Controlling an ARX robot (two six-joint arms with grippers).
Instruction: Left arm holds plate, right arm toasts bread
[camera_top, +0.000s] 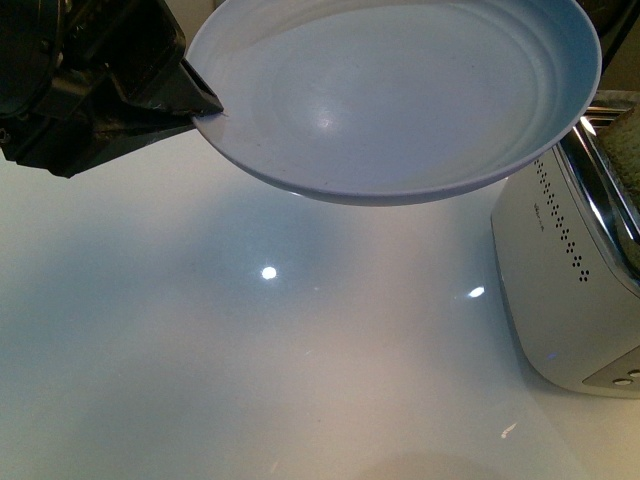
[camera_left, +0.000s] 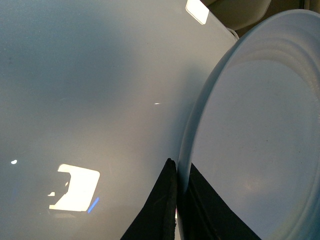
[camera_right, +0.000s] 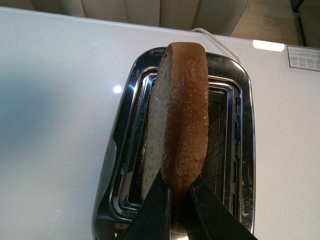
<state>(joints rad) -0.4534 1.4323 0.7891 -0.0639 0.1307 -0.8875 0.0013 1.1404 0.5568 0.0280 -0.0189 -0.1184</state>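
The pale blue plate (camera_top: 400, 90) hangs in the air at the top of the front view, empty, and my left gripper (camera_top: 205, 100) is shut on its left rim. In the left wrist view the plate (camera_left: 260, 150) shows its broad inner face, with the left gripper (camera_left: 179, 172) pinching its rim from both sides. My right gripper (camera_right: 180, 192) is shut on the crust of the bread (camera_right: 182, 120), held edge-on right above the slots of the toaster (camera_right: 240, 150). In the front view a corner of the bread (camera_top: 625, 150) shows above the toaster (camera_top: 560, 290) at the right edge.
The toaster is white with a chrome top and small buttons (camera_top: 628, 378) on its near end; a white cord (camera_right: 215, 40) runs off behind it. A glossy white tabletop (camera_top: 250, 350) spreads under the plate. A label (camera_right: 303, 56) lies on the table beyond the toaster.
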